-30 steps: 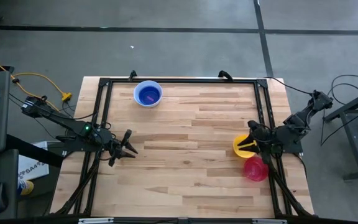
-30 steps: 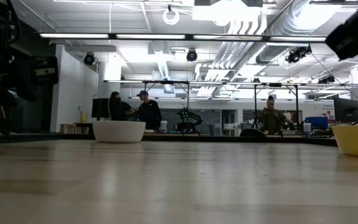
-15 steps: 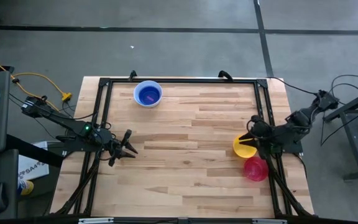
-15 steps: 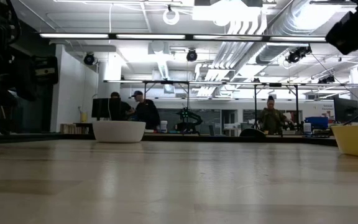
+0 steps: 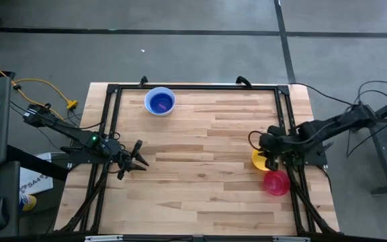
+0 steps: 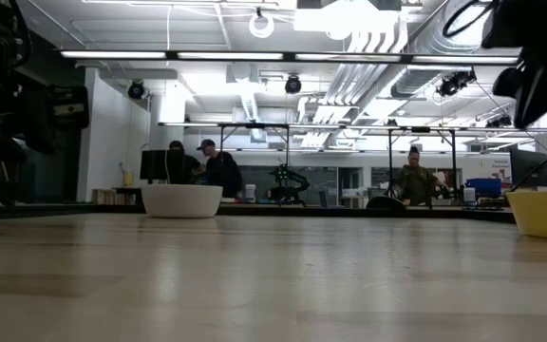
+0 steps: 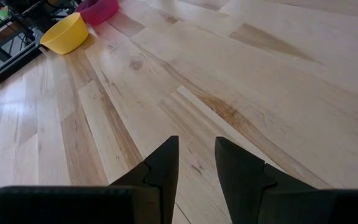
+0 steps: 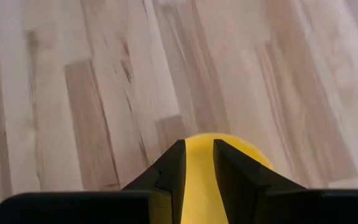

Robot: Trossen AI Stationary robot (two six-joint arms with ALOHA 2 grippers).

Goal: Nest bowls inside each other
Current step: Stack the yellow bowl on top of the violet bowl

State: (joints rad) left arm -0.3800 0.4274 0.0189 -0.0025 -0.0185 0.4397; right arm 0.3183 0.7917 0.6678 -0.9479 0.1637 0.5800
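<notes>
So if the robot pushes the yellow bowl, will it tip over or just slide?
Probably slide. The yellow bowl sits upright and low on the smooth wooden table, so a low push should scoot it. It looks like thin plastic, so likely light. A push high on its rim might tilt it. The right gripper is just above it.

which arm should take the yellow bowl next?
Right. The right hand is already above the yellow bowl, fingers slightly apart. The left hand sits near the table's opposite edge, holding nothing.
</notes>
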